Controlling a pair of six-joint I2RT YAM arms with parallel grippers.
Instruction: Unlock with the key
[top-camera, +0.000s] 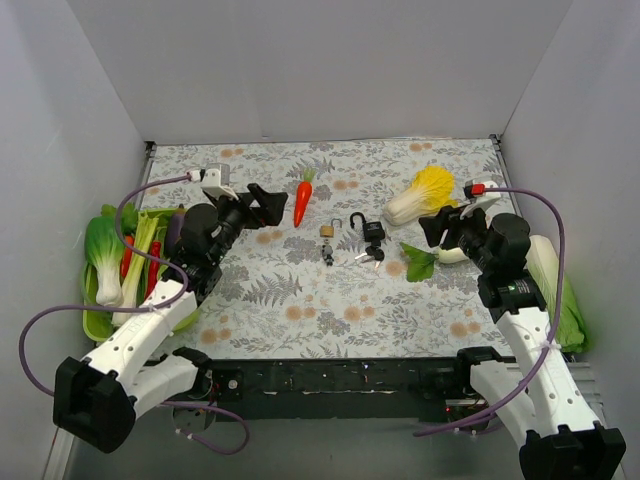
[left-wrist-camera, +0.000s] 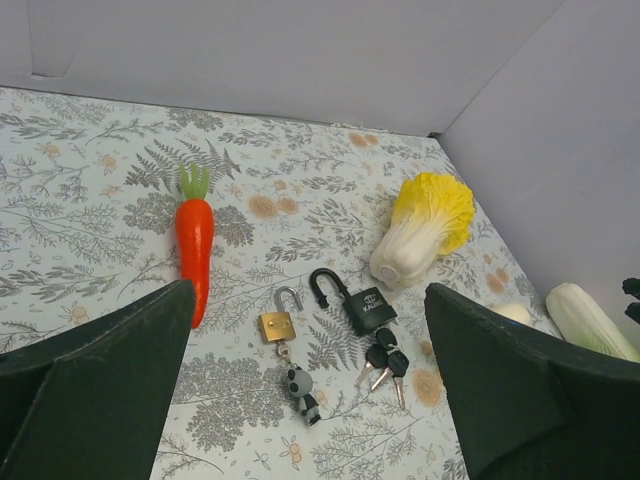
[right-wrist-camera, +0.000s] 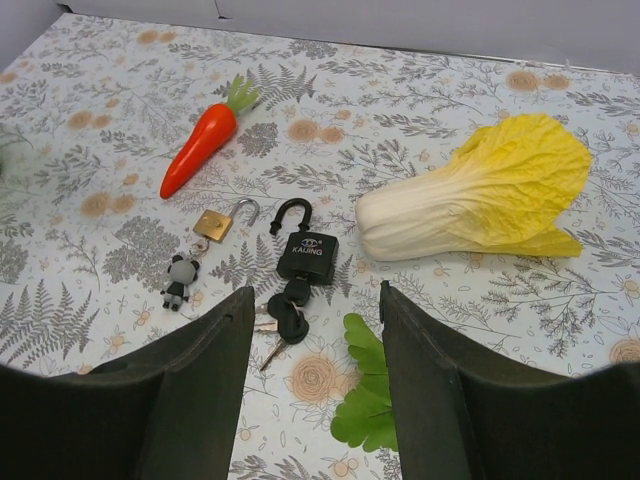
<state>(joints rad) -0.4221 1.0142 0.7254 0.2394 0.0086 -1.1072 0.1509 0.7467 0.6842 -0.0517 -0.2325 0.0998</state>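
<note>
Black padlock lettering clear in right wrist view, unreadable overhead

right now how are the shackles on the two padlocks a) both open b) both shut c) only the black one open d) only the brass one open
a, the brass padlock and the black padlock each show a hooked shackle with one end free of the body.
</note>
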